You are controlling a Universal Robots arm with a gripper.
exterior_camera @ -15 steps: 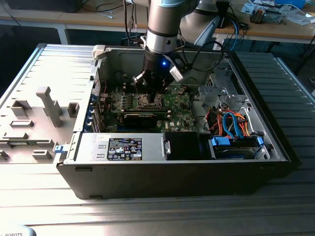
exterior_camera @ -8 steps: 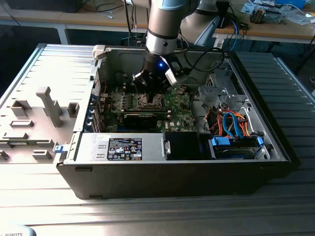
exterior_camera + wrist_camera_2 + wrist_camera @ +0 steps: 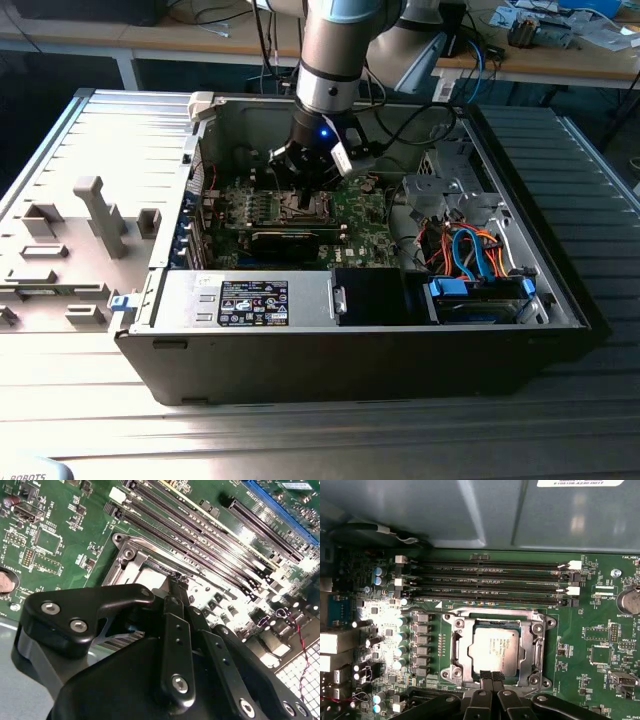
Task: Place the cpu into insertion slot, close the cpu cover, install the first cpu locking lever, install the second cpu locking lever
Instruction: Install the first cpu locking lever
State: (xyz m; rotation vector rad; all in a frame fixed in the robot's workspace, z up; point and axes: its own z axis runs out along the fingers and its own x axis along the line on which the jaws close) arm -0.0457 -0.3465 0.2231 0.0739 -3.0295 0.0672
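Just beyond the end effector (image 3: 492, 676), cpu (image 3: 497, 650) under cpu cover (image 3: 460, 652).

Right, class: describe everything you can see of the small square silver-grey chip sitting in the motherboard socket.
The small square silver-grey cpu lies flat in the square metal-rimmed insertion slot, its dull metal face up, with faint print on it. The thin silver cpu cover frames it, leaving the face bare through the cut-out. Green circuit board surrounds the socket, with long black memory slots alongside. In the first wrist view the black gripper meets the chip's near edge; actual contact is unclear.
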